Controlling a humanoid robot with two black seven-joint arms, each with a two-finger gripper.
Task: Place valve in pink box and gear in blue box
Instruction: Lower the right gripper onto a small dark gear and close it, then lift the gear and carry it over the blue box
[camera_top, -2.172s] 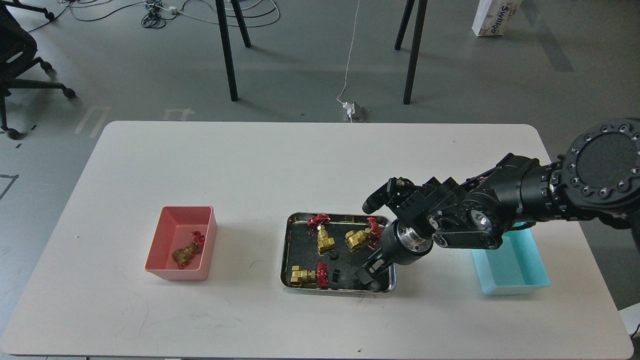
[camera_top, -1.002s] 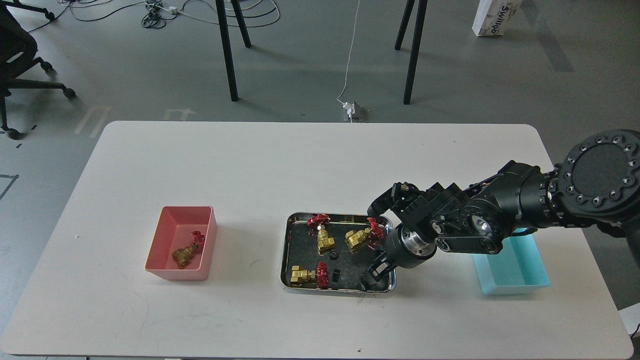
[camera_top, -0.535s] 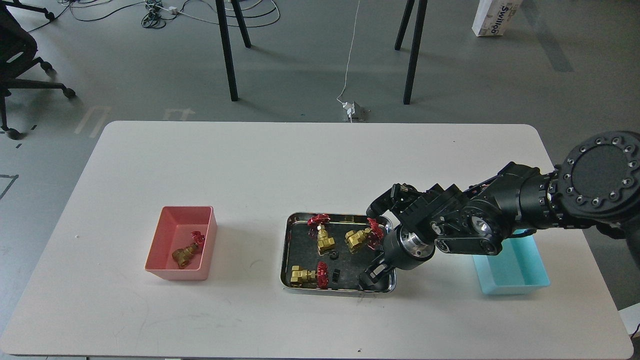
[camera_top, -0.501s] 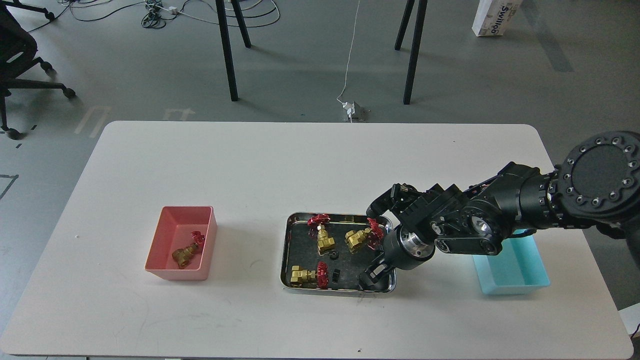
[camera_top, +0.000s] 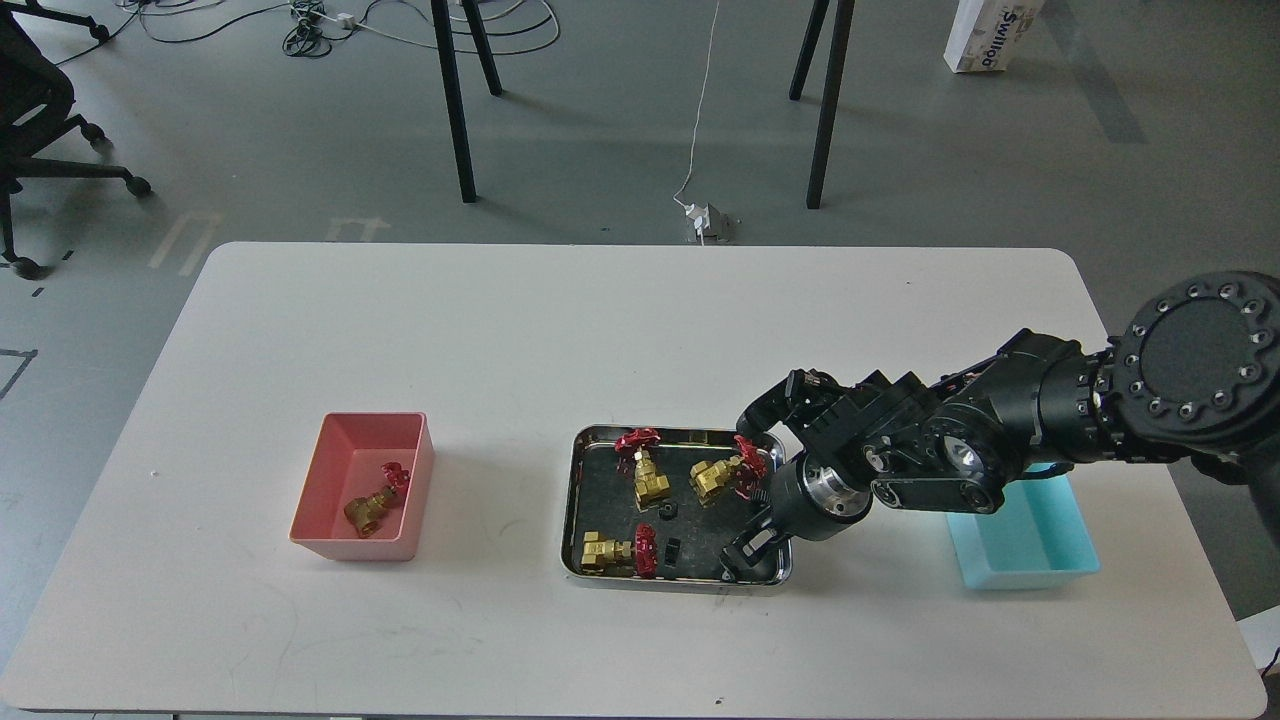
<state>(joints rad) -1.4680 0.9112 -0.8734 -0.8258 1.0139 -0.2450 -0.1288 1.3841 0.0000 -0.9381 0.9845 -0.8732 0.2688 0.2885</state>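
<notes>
Arm colour: the right arm (camera_top: 1010, 420) is showing matte black along its whole visible length.
Large joint: a round black cap (camera_top: 1195, 355) is sitting at the frame's right side, ringed with small silver screws.
Wrist: a bright silver metal ring (camera_top: 820, 482) is gleaming between black housings.
Side housing: an oblong black plate (camera_top: 940, 492) is carrying small pale screw heads.
Gripper: the right gripper (camera_top: 745, 560) is appearing dark and slim.

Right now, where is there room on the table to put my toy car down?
Plenty of bare table lies behind the pink box and the steel tray, and also between those two. The front strip is bare as well. It is crowded around the tray's right end, where the right gripper reaches in, and the arm hangs over part of the blue box.
</notes>
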